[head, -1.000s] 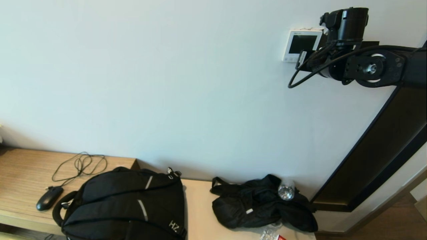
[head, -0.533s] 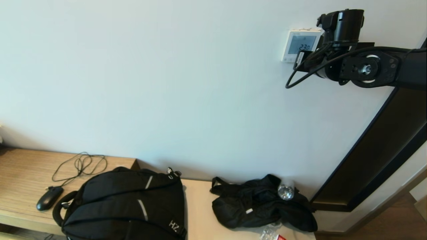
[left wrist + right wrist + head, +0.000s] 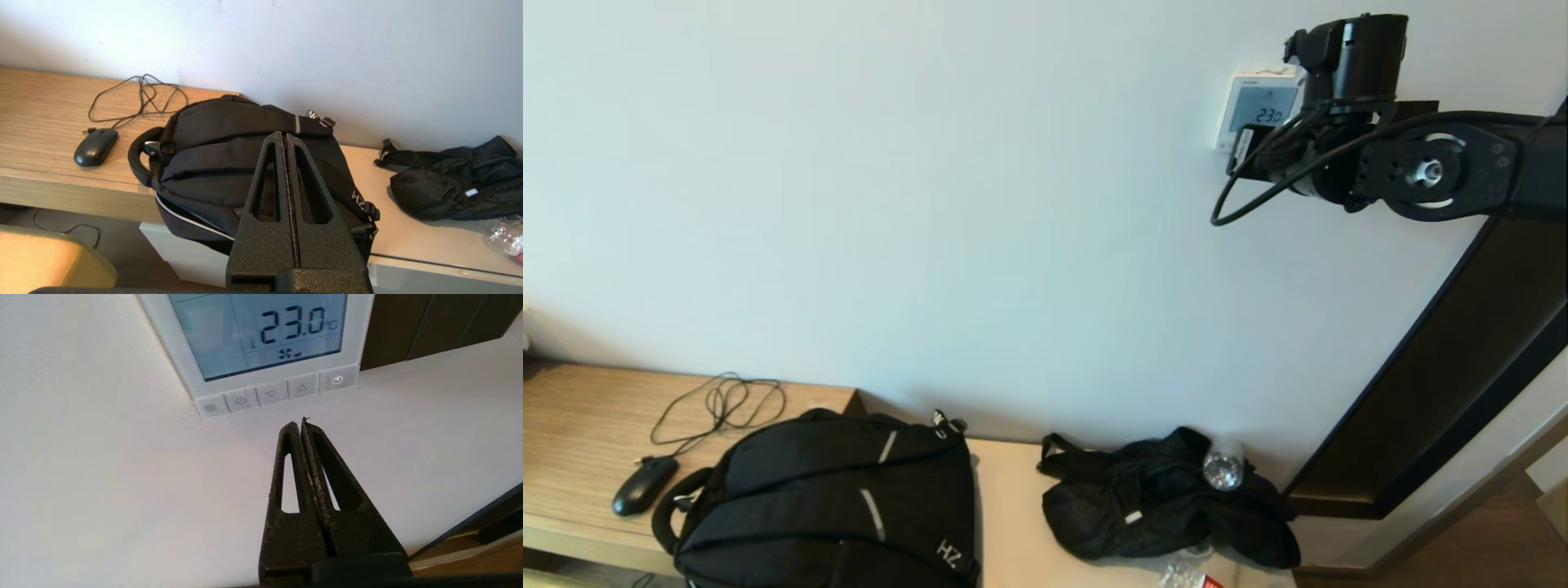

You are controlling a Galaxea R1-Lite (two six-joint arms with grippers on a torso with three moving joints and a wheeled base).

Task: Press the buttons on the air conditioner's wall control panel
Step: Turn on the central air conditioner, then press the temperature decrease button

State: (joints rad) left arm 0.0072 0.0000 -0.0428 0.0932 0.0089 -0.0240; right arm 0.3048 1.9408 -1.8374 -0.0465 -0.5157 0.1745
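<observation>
The white wall control panel (image 3: 261,335) has a lit screen that reads 23.0 C. A row of several small buttons runs along its lower edge, among them down (image 3: 271,393), up (image 3: 302,388) and power (image 3: 337,379). My right gripper (image 3: 300,424) is shut and empty, its tips just below the down and up buttons and off the panel. In the head view my right arm (image 3: 1347,98) covers the right side of the panel (image 3: 1254,106). My left gripper (image 3: 284,136) is shut and parked back from a black backpack (image 3: 212,134), pointing toward it.
A dark door frame (image 3: 1462,343) runs down the wall right of the panel. Below stand a wooden desk (image 3: 572,425) with a mouse (image 3: 643,483) and cable, the backpack (image 3: 833,498) and a black bag (image 3: 1160,502).
The panel's screen went from dark to lit, showing 23.0. My right wrist has since shifted a little to the left along the wall.
</observation>
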